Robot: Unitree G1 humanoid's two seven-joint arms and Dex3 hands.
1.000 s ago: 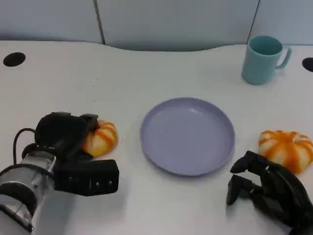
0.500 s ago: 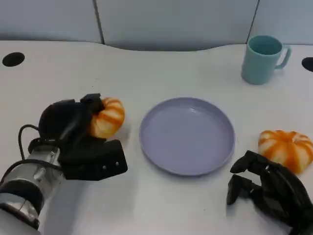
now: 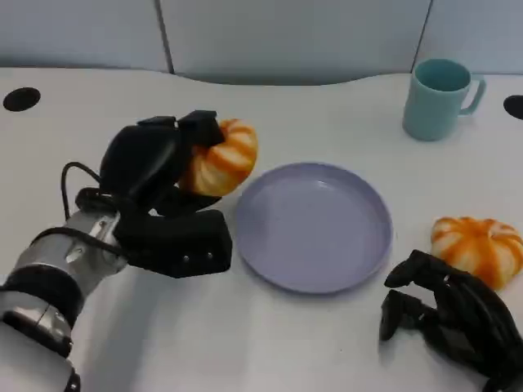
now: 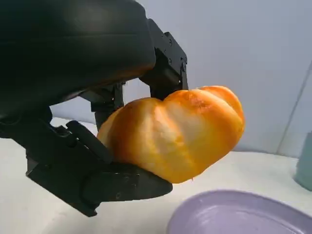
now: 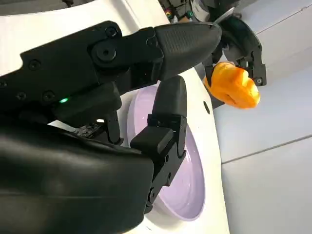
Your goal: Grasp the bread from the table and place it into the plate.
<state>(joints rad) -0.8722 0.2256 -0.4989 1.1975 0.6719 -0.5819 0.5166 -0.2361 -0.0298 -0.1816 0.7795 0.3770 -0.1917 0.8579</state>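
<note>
Gripping bread (image 3: 219, 158), left hand (image 3: 155, 175) held it lifted off surface (image 3: 98, 122), just beside plate's left rim. Fingers (image 4: 163, 63) closed over top of bread, thumb underneath, per left wrist view. Plate (image 3: 359, 253) lay flat at centre of surface, nothing in it. Right hand (image 3: 445, 314) rested low near plate's right edge, fingers curled in, holding nothing. Second bread (image 3: 480, 247) lay on surface just beyond right hand. Teal mug (image 3: 440, 98) stood upright at far right.

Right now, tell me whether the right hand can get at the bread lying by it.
Probably yes: the right hand holds nothing, and the second bread lies just beyond its fingers on bare table, nothing between.
</note>
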